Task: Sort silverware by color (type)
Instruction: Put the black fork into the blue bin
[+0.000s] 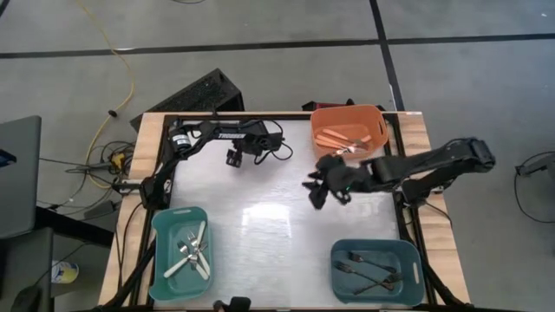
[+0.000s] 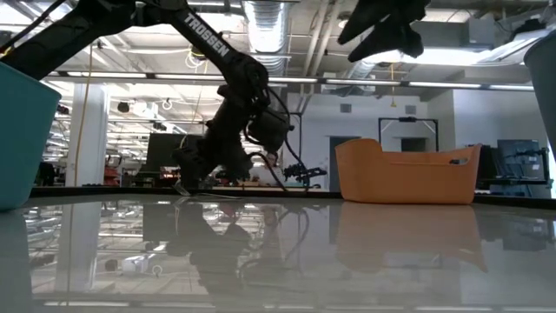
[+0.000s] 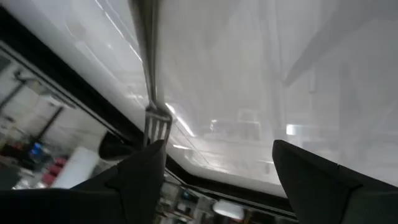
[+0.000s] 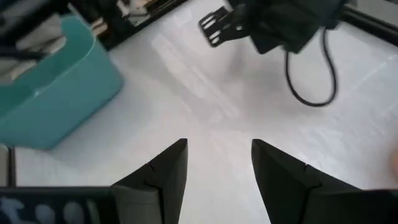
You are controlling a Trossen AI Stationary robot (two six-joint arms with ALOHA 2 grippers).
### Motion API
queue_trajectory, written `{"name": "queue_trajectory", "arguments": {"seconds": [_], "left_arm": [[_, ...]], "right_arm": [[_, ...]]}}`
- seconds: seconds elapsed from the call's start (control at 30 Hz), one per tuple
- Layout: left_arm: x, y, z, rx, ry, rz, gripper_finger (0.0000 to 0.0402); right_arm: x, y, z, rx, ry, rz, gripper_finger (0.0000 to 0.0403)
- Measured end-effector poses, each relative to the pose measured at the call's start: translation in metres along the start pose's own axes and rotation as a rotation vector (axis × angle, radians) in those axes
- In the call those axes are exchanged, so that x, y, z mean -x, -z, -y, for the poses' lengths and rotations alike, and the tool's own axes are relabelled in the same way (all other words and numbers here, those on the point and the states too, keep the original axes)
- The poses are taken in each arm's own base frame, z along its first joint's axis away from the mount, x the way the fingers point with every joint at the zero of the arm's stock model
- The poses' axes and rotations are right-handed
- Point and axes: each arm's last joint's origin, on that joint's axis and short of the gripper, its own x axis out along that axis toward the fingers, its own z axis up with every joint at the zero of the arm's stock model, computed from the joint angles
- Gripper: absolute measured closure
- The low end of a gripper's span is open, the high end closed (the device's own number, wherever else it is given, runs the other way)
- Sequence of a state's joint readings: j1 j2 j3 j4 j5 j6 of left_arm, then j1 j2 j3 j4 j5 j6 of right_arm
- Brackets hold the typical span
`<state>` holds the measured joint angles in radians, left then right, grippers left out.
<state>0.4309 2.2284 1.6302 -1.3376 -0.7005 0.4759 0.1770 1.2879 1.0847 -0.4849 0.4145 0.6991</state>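
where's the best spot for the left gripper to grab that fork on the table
Probably mid-handle on the fork, coming from above with the left gripper straddling it: the fork lies flat on the table, and its handle is long, straight and narrow.

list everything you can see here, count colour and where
orange bin: one, orange, far edge of the table on the right, holding orange-handled silverware
teal bin: one, lighter teal, near left corner, holding white-handled silverware
dark teal bin: one, darker teal, near right corner, holding black-handled silverware
fork: one, metal, seen only in the left wrist view, lying on the table ahead of that tool; handle colour cannot be told
table: one, glossy white top with wooden edges
yellow cable: one, on the floor beyond the table's left side
left tool: open, empty, at the far left of the table
right tool: open, empty, above mid-table near the orange bin
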Motion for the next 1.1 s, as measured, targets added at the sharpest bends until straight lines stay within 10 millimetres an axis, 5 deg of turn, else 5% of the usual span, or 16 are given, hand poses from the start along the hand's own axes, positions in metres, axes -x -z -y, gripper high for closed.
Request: {"name": "queue_trajectory", "arguments": {"seconds": [0.23,0.63,1.1], "left_arm": [[0.003,-0.002,0.003,-0.112,-0.014,0.001,0.0123],[-0.012,0.002,-0.018,-0.33,-0.065,-0.007,0.0123],[-0.047,0.009,-0.039,-0.391,0.1,0.092,0.0123]], "right_arm": [[-0.018,0.022,-0.023,0.087,-0.076,-0.084,0.0203],[-0.011,0.027,-0.035,0.285,-0.262,-0.138,0.0203],[-0.014,0.009,-0.039,0.089,-0.343,-0.026,0.0203]]}}
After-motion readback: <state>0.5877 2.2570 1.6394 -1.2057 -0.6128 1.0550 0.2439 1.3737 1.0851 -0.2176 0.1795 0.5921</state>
